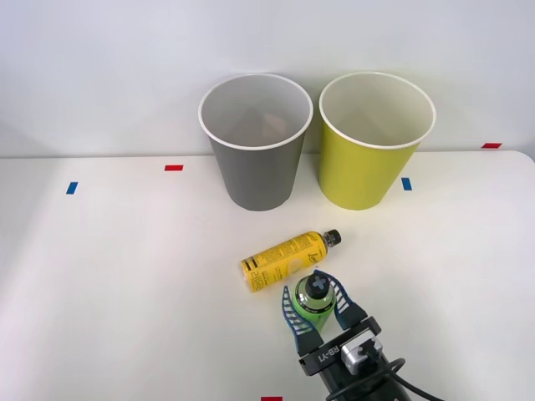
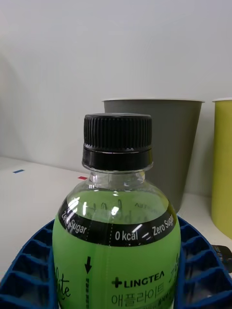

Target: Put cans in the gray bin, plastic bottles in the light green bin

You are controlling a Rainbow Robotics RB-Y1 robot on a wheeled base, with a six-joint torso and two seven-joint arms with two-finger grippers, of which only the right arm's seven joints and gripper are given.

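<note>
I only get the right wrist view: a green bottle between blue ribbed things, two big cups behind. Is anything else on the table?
Observer: Yes, a yellow-labelled plastic bottle with a dark cap lies on its side on the white table, just beyond the claw gripping your green-labelled plastic bottle.
Operator: Anything inside those cups?
Observer: The round gray bin holds something brownish, too unclear to name.
Operator: Where does the yellow one's cap point?
Observer: Toward the round lime-green bin.

The small clear plastic bottle with the bright green label point(image 2: 116, 251) carries a black band reading "Zero Sugar", "0 kcal" and again "Zero Sugar"; below stands "+LINGTEA" above Korean print. The black wrist housing behind the blue ribbed gripper point(image 1: 317, 312) reads "RB-Y1".
</note>
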